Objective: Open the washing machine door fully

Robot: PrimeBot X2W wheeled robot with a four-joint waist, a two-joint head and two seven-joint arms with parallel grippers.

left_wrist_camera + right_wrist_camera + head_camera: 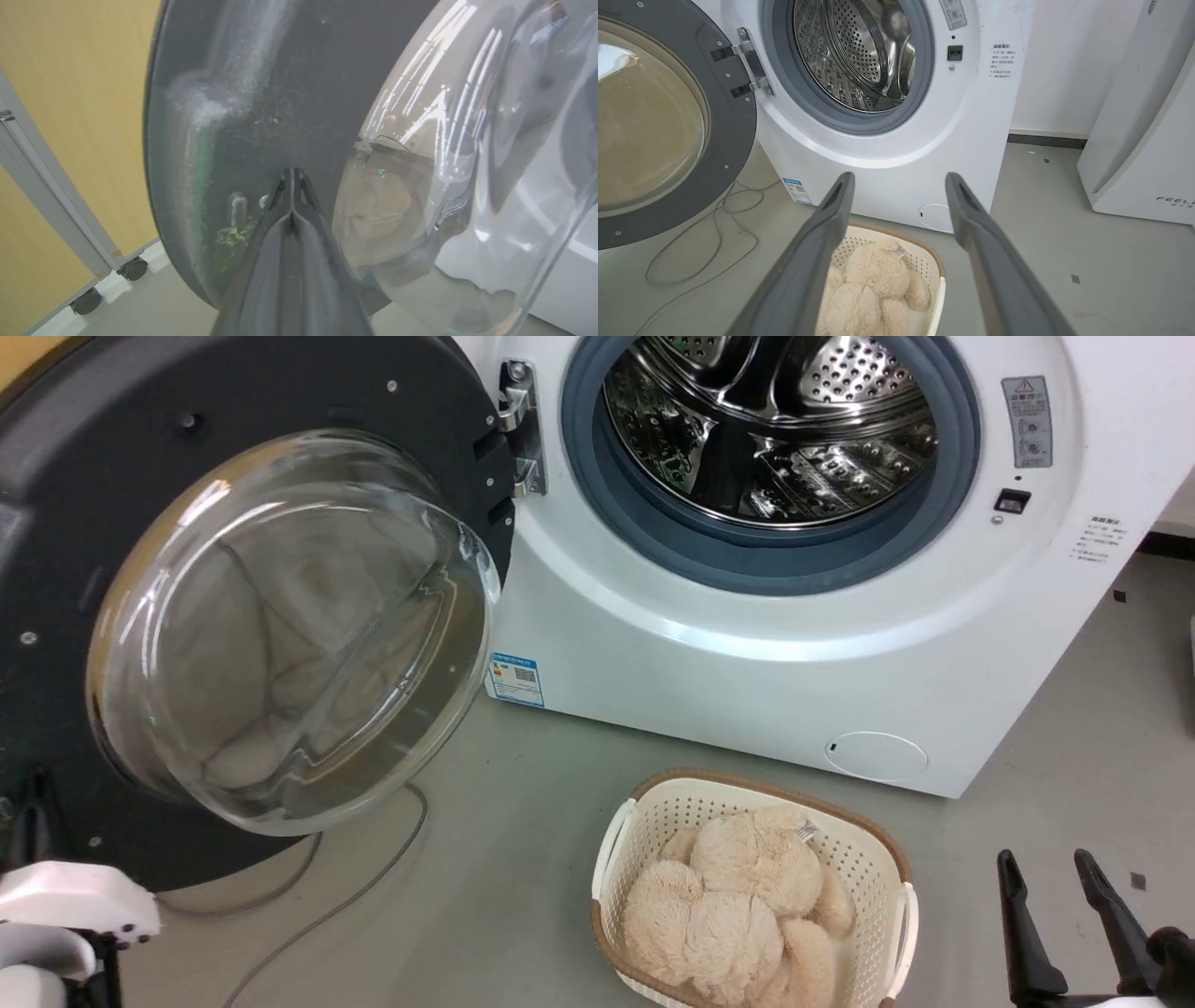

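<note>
The washing machine door [140,448] stands swung out to the left on its hinge [518,429], its matte dark inner face and bulging glass bowl [289,625] turned towards me. The white washing machine [747,644] shows its steel drum [766,420] inside the grey gasket. In the left wrist view my left gripper [290,175] is shut with nothing in it, its tips right at the door's inner face [280,93] beside the glass, near the rim. My right gripper [1044,861] hangs open and empty at the lower right, well away from the door [733,135].
A white basket [766,789] holding a beige plush toy [747,905] sits on the floor before the machine. A grey cable [355,896] trails under the door. A yellow partition [70,93] on casters stands beyond the door. A white FEELBIRD appliance [1139,140] is on the right.
</note>
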